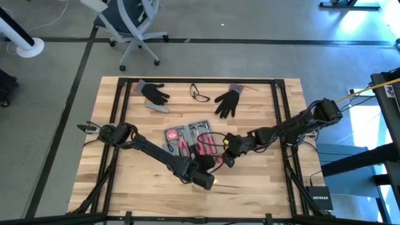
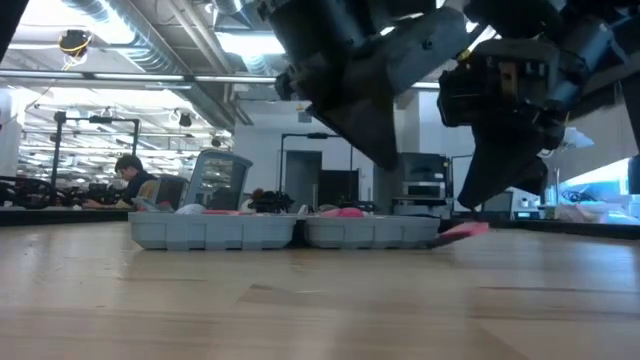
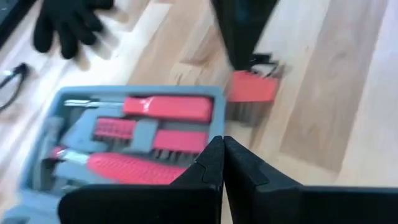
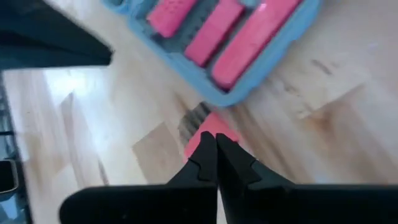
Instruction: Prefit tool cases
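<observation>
The tool case [image 1: 190, 139] lies open at the middle of the table, and both the left gripper [image 1: 209, 180] and right gripper [image 1: 226, 157] hang closed and empty below it, so next one must open to pick up the red piece [image 3: 252, 87] beside it.

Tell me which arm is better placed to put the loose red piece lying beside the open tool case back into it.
The right, probably. Its pincer hangs shut directly over the red piece, just off the tool case edge. The left pincer, also shut, points at the case with the piece farther off.
</observation>
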{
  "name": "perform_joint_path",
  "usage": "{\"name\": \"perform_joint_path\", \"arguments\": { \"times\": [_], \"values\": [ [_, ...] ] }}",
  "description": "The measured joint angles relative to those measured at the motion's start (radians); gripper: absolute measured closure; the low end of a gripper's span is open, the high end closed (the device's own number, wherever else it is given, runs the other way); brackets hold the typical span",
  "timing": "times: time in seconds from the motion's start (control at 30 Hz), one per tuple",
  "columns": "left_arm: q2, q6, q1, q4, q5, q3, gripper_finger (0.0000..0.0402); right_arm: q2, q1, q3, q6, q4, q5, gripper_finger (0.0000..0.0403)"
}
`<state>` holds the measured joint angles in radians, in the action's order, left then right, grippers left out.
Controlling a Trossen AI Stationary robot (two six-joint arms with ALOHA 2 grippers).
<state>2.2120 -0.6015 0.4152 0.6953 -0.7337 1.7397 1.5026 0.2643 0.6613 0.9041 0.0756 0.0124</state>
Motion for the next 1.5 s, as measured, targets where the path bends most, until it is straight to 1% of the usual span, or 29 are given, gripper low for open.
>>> {"name": "perform_joint_path", "arguments": {
  "times": [0.1, 0.2, 0.3, 0.37, 0.47, 0.63, 0.73, 0.83, 0.9, 0.93, 0.97, 1.0, 1.1, 1.17, 1.3, 1.5],
  "values": [
    [0.000, 0.020, 0.000, -0.065, 0.015, -0.001, 0.0401, -0.008, -0.004, 0.000, -0.004, 0.013, 0.000, 0.0403],
    [0.007, 0.079, -0.011, -0.167, 0.060, 0.001, 0.0401, -0.003, -0.003, 0.001, 0.005, 0.045, 0.003, 0.0403],
    [0.025, 0.137, -0.031, -0.231, 0.087, 0.001, 0.0401, 0.015, -0.003, 0.000, 0.008, 0.080, -0.004, 0.0403],
    [0.032, 0.159, -0.047, -0.238, 0.087, -0.001, 0.0401, 0.017, -0.002, 0.000, 0.008, 0.091, -0.001, 0.0403],
    [0.039, 0.167, -0.073, -0.241, 0.101, -0.001, 0.0402, 0.017, -0.003, 0.000, 0.009, 0.093, 0.034, 0.0403],
    [0.047, 0.218, -0.112, -0.298, 0.205, -0.045, 0.0401, 0.017, -0.002, 0.001, 0.033, 0.086, 0.029, 0.0403],
    [0.047, 0.213, -0.113, -0.304, 0.223, -0.048, 0.0401, 0.017, -0.002, 0.001, 0.034, 0.087, 0.026, 0.0403],
    [0.047, 0.223, -0.094, -0.370, 0.232, -0.048, 0.0401, 0.017, -0.003, 0.001, 0.034, 0.084, 0.034, 0.0403],
    [0.055, 0.242, -0.085, -0.428, 0.276, -0.047, 0.0402, 0.017, -0.003, 0.001, 0.034, 0.083, 0.040, 0.0403],
    [0.063, 0.252, -0.085, -0.457, 0.317, -0.045, 0.0401, 0.017, -0.003, 0.001, 0.034, 0.084, 0.040, 0.0403],
    [0.070, 0.270, -0.085, -0.464, 0.352, -0.045, 0.0401, 0.017, -0.003, 0.001, 0.034, 0.083, 0.041, 0.0403],
    [0.083, 0.285, -0.089, -0.457, 0.364, -0.046, 0.0401, 0.017, -0.003, 0.001, 0.034, 0.085, 0.042, 0.0403],
    [0.094, 0.307, -0.110, -0.429, 0.357, -0.050, 0.0401, 0.018, -0.004, -0.001, 0.035, 0.100, 0.049, 0.0403],
    [0.089, 0.328, -0.120, -0.448, 0.354, -0.048, 0.0401, 0.018, -0.005, -0.001, 0.035, 0.091, 0.051, 0.0403],
    [0.082, 0.380, -0.129, -0.450, 0.335, -0.047, 0.0401, 0.018, 0.000, 0.001, 0.031, 0.089, 0.020, 0.0403],
    [0.082, 0.420, -0.138, -0.415, 0.307, -0.047, 0.0401, 0.018, 0.020, 0.001, 0.033, 0.099, 0.022, 0.0403]
  ]
}}
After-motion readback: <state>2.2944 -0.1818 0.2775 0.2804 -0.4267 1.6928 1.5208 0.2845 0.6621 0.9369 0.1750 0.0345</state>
